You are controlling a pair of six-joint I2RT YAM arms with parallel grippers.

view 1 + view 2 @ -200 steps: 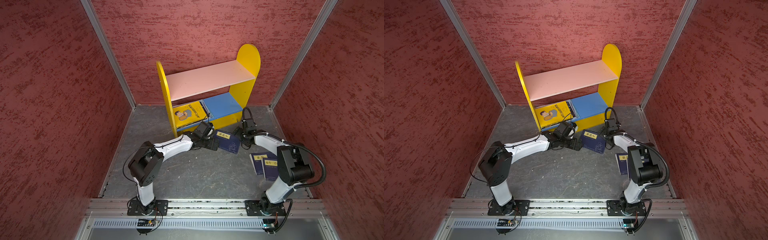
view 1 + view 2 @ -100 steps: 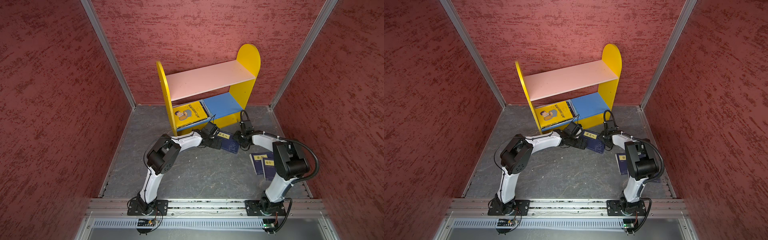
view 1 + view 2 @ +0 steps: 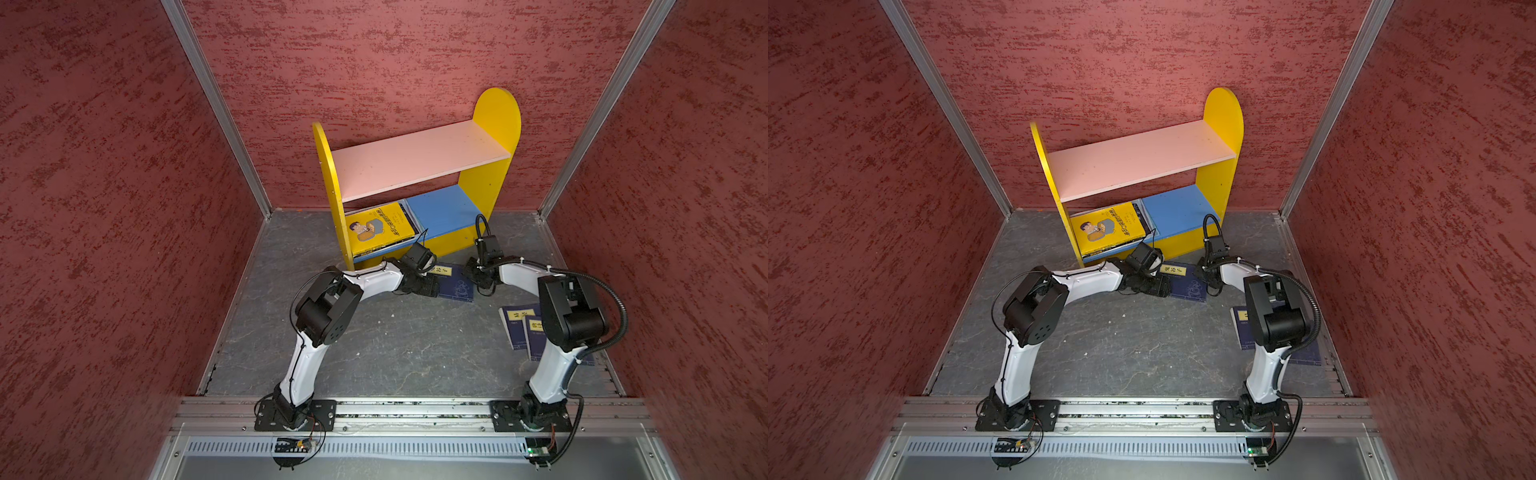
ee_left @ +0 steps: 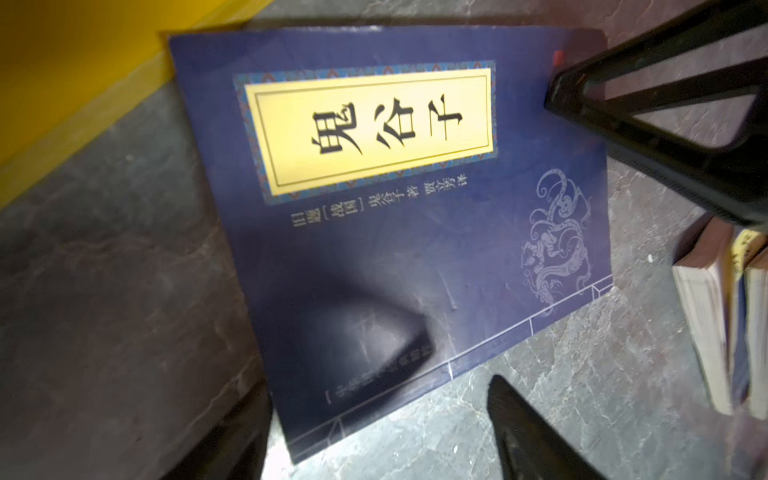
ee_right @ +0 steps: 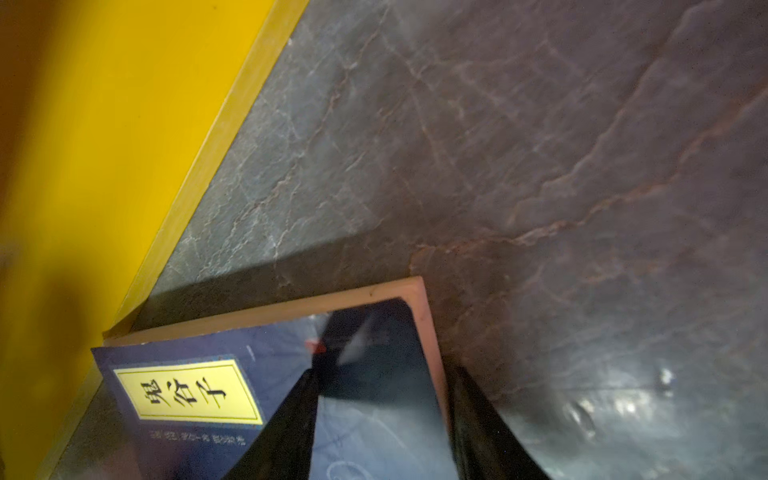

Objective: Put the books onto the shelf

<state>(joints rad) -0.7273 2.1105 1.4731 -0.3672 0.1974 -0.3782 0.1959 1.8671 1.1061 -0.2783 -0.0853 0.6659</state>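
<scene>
Red textured walls enclose a grey floor [image 3: 395, 340], seen from above, with a small shelf [image 3: 496, 124] against the back wall. A yellow book [image 3: 380, 230] lies on top of a short stack on the shelf's lower blue board [image 3: 440, 208]. The pink upper board [image 3: 415, 162] is bare.

A navy book [image 3: 453, 282] lies flat on the floor just in front of the shelf. Over the last second both grippers have closed in on it. The left gripper [image 3: 434, 286] now sits at its left edge, jaws apart with a corner of the book between them. The right gripper [image 3: 469, 271] has reached its right corner, jaws narrowed, with one finger [image 5: 282, 428] over the cover. Whether it pinches yet cannot be told.

Three more navy books [image 3: 519, 326] wait further right on the floor. This looks like the start of a two-handed lift, with four books yet to be shelved.
</scene>
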